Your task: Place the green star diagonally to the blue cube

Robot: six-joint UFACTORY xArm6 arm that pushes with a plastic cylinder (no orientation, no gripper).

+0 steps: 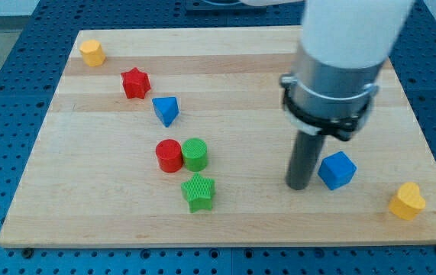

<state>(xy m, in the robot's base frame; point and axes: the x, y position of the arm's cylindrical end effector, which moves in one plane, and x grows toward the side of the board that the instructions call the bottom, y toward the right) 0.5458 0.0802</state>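
Camera view: my tip (300, 185) rests on the counter (88, 221) just left of the blue cube (337, 169), grasping nothing, since the tool is a bare rod. The green star (198, 192) sits well apart toward the view's left, below the green cylinder (195, 154), not yet pushed toward the cube.

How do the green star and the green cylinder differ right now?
The green star has pointed arms; the green cylinder is round. The star stands alone nearer the view's bottom; the cylinder sits above it, close beside the red cylinder. Both are the same green, well to the left of my tip.
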